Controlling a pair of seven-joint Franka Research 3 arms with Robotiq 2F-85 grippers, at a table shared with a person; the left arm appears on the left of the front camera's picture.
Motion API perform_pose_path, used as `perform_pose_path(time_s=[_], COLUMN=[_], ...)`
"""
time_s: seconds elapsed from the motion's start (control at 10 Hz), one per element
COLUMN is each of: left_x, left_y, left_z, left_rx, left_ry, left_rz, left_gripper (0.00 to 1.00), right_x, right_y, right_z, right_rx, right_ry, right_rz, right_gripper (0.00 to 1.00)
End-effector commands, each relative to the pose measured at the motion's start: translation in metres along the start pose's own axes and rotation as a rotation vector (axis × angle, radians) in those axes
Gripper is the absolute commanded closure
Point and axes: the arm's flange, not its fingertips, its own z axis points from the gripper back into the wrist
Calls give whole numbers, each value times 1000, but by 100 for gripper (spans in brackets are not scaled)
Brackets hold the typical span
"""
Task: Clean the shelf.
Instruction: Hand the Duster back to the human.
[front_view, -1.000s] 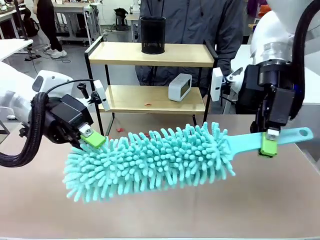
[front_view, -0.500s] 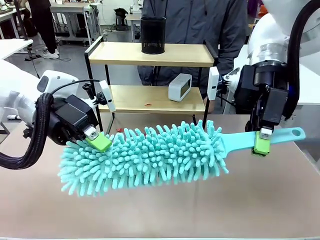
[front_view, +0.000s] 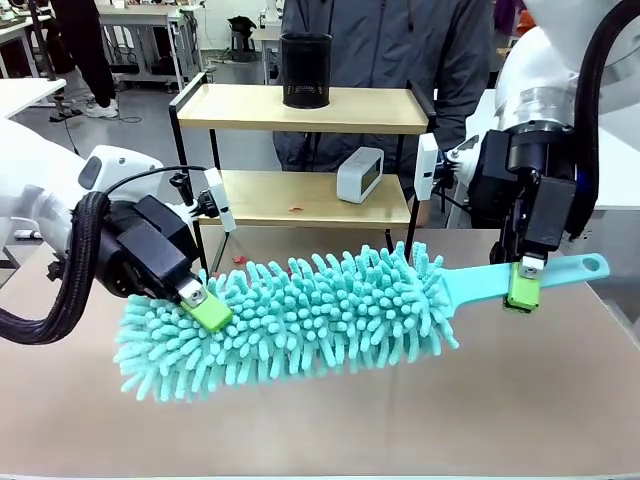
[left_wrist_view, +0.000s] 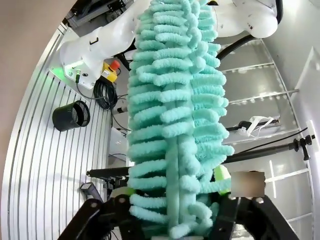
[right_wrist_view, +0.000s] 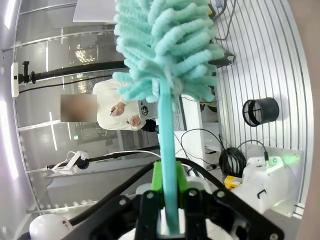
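Note:
The shelf stands at the table's far side, two wooden boards in a black frame. A teal fluffy duster hangs level above the table in front of it. My right gripper is shut on the duster's flat handle, which runs up between its fingers in the right wrist view. My left gripper is shut on the left part of the fluffy head, whose strands bulge out between its fingers.
A black mesh cup stands on the top board and a white clock on the lower one, near small red bits. A person in a grey jacket stands behind the shelf. The brown table lies under the duster.
My left gripper has slid down and right onto the duster's head and shut on it. The duster shifted slightly left and lower, then held still in the right gripper.

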Motion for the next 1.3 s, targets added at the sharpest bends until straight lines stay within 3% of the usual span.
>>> perform_pose_path(time_s=[0.0,0.8,0.9,1.0,1.1,1.2], left_x=[-13,-18,-18,-18,-19,-19], left_y=[-1,0,0,-2,-5,-10], left_z=[-6,-10,-10,-8,-3,5], left_rx=[10,29,31,29,16,-2], left_ry=[26,64,66,70,67,60], left_rz=[10,7,4,0,-3,-10], left_gripper=[100,100,100,100,100,100], right_x=[1,1,-1,-5,-10,-19], right_y=[1,1,1,2,2,2], right_z=[1,-1,-3,-2,-1,2], right_rx=[1,-13,-12,-12,-13,-13], right_ry=[1,6,10,-5,-24,-57], right_rz=[34,29,51,49,47,49], right_gripper=[88,88,44,31,0,0])
